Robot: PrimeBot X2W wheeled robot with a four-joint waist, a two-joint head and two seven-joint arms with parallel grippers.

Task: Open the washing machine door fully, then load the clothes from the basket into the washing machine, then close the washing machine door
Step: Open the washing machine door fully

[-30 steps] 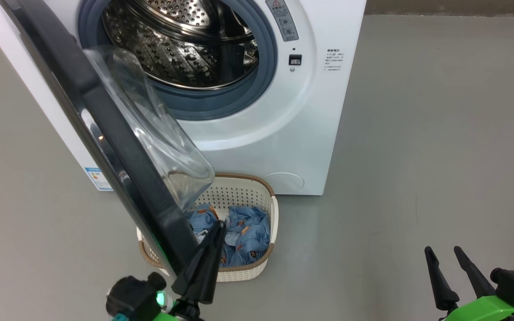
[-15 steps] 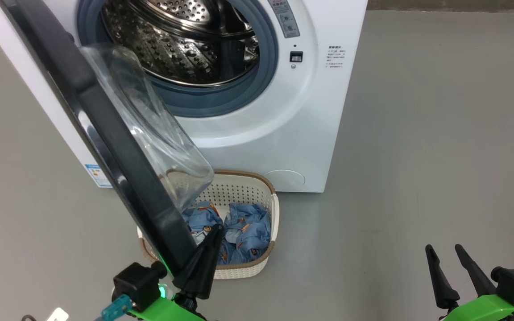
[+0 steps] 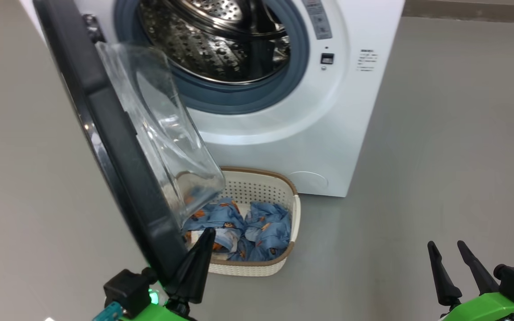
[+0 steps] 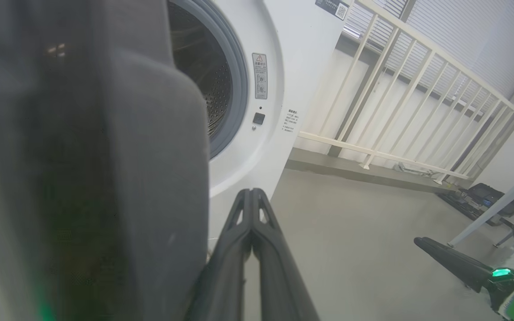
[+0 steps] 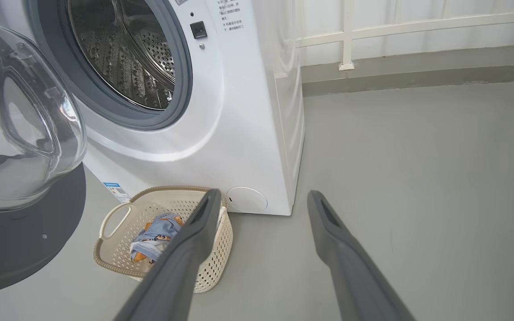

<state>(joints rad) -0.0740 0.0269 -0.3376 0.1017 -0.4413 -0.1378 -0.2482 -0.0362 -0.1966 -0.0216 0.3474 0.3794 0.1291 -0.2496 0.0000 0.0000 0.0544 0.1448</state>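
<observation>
The washing machine (image 3: 292,129) stands with its steel drum (image 3: 221,40) exposed. The washing machine door (image 3: 118,147) hangs open to the left, black rim edge-on and glass bowl (image 3: 167,133) bulging right. My left gripper (image 3: 207,232) is shut on nothing, its fingers lying against the inner side of the door's lower rim; close up, the gripper (image 4: 251,192) sits beside the blurred rim (image 4: 105,178). The basket (image 3: 296,209) sits on the floor under the door, holding the blue clothes (image 3: 261,229). My right gripper (image 3: 445,244) is open, low at the right, away from the basket (image 5: 167,191) and clothes (image 5: 156,232).
Grey floor (image 3: 440,133) stretches open to the right of the machine. A white railing (image 4: 395,89) runs behind it, above a low kerb (image 5: 417,71). Dark equipment (image 4: 484,198) lies on the floor at the far right.
The whole head picture has shifted right, so the camera moved. The door stands a little wider, now hiding the blue label. My left gripper stays shut against its rim; the right one is unchanged.
</observation>
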